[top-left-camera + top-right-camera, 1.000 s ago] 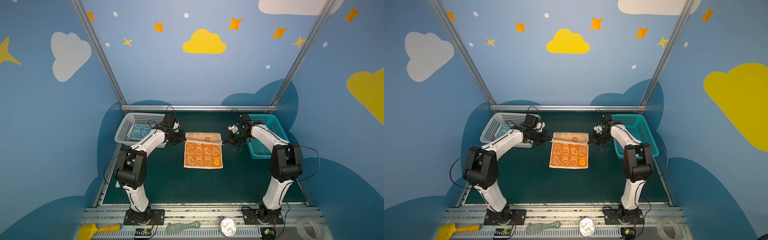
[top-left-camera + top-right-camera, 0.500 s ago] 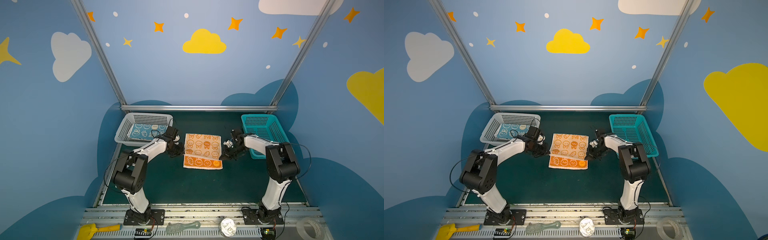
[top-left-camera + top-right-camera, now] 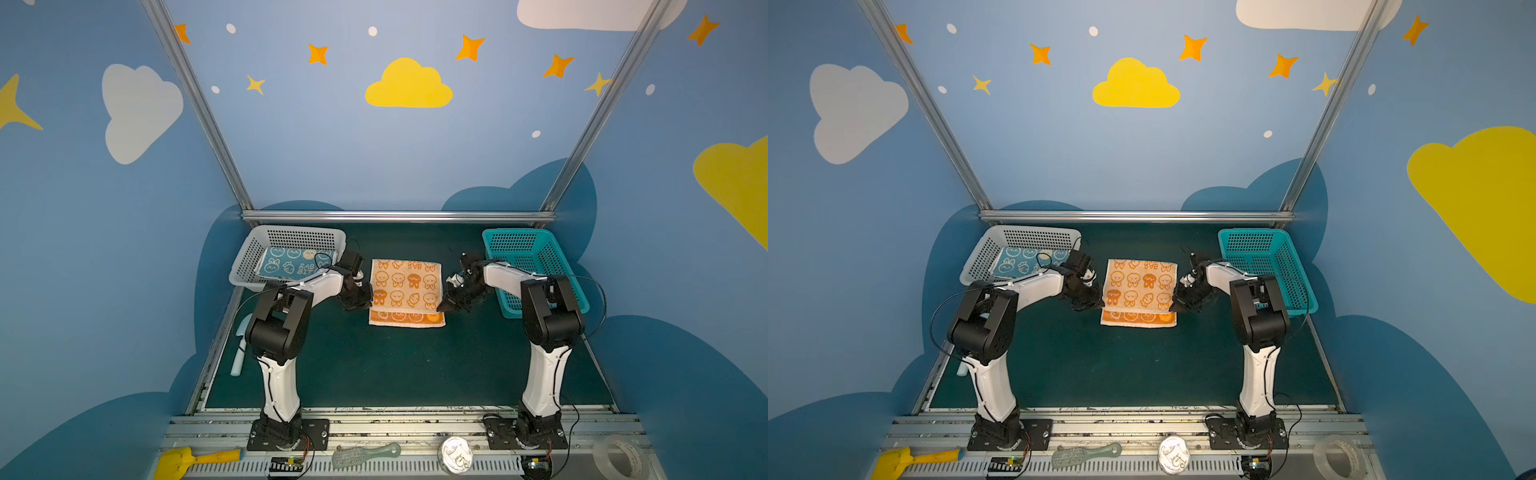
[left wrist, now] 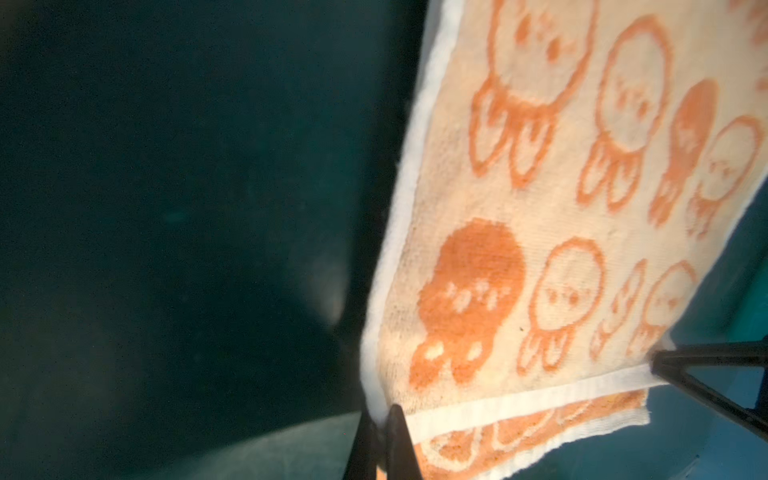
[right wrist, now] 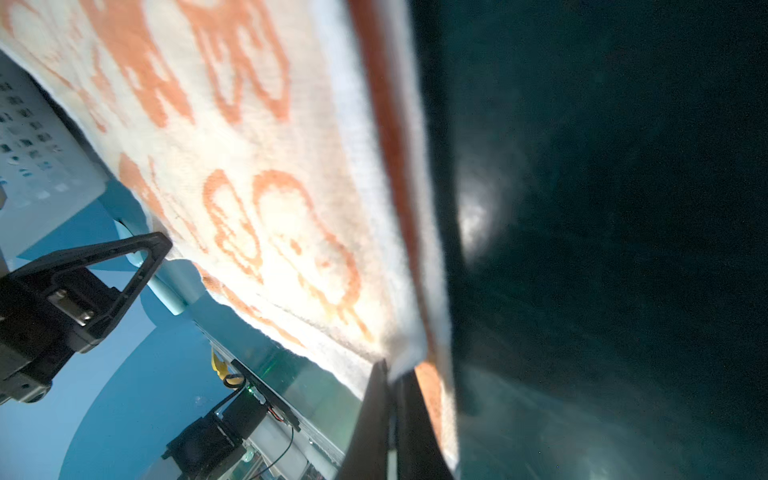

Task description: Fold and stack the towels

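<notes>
An orange towel [image 3: 406, 291] [image 3: 1138, 291] lies mid-table, its far half turned over toward the front. The pale underside with orange rabbits [image 4: 540, 199] [image 5: 270, 187] faces up, and an orange strip shows at the front. My left gripper [image 3: 368, 305] [image 3: 1099, 306] [image 4: 384, 415] is shut on the turned edge's left corner. My right gripper [image 3: 441, 308] [image 3: 1172, 309] [image 5: 390, 370] is shut on its right corner. A blue towel [image 3: 291, 266] [image 3: 1021, 264] with rabbit prints lies in the grey basket [image 3: 249, 262] [image 3: 980, 262].
A teal basket [image 3: 536, 270] [image 3: 1271, 266] stands at the back right beside the right arm. A pale blue tool [image 3: 241, 349] lies along the table's left edge. On the front rail sit a yellow scoop [image 3: 187, 459], a brush [image 3: 365, 455], a round tin [image 3: 456, 459] and a tape roll [image 3: 619, 459].
Both grippers have drawn the towel's far edge toward the front and lower. More pale underside now shows and the orange strip at the front has narrowed.
</notes>
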`<state>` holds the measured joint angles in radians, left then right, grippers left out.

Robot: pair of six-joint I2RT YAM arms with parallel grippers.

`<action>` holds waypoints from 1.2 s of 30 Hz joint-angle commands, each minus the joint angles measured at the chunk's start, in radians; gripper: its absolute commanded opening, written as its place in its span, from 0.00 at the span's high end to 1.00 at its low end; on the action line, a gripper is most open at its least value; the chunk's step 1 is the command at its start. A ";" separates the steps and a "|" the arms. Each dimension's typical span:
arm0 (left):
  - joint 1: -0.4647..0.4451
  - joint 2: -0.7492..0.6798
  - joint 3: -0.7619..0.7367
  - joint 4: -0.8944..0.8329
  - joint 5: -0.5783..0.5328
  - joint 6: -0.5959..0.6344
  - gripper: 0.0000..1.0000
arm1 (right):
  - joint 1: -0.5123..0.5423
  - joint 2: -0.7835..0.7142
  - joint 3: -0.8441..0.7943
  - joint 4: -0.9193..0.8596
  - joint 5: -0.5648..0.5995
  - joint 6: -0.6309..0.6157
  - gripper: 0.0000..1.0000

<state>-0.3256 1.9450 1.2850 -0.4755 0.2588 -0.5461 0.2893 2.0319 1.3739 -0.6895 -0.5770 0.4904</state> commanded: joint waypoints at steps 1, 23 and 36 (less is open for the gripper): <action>0.005 -0.030 0.066 -0.059 -0.018 0.027 0.97 | -0.007 -0.032 0.071 -0.086 0.024 -0.023 1.00; -0.041 -0.151 -0.143 0.019 0.002 -0.014 0.97 | -0.012 -0.139 -0.114 -0.053 0.034 -0.047 1.00; -0.063 -0.097 -0.191 0.060 0.001 -0.017 0.97 | -0.005 -0.087 -0.173 0.013 0.026 -0.032 1.00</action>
<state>-0.3878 1.8194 1.1007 -0.4232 0.2699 -0.5655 0.2802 1.9240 1.2095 -0.6903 -0.5613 0.4530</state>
